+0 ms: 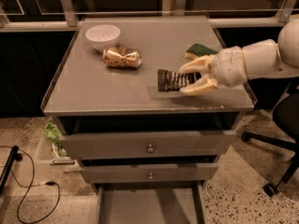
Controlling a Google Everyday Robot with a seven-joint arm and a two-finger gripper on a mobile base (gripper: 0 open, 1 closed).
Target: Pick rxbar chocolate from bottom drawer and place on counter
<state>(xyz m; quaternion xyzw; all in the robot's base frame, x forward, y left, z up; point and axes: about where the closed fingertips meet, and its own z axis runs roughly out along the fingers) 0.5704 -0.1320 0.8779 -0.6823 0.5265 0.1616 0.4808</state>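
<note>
My gripper point(190, 77) reaches in from the right over the counter point(107, 85), its cream fingers point(198, 86) shut on the rxbar chocolate point(171, 80), a flat black wrapper with white print. The bar is held level just above the counter's front right part. The bottom drawer point(149, 205) is pulled open below, its grey floor bare where it shows.
A white bowl point(103, 35) and a crushed gold can point(122, 57) sit at the counter's back left. A green-and-yellow sponge point(198, 50) lies behind the gripper. Two knobbed drawers point(149, 146) are slightly open. An office chair base point(273, 146) stands at the right, cables on the floor at the left.
</note>
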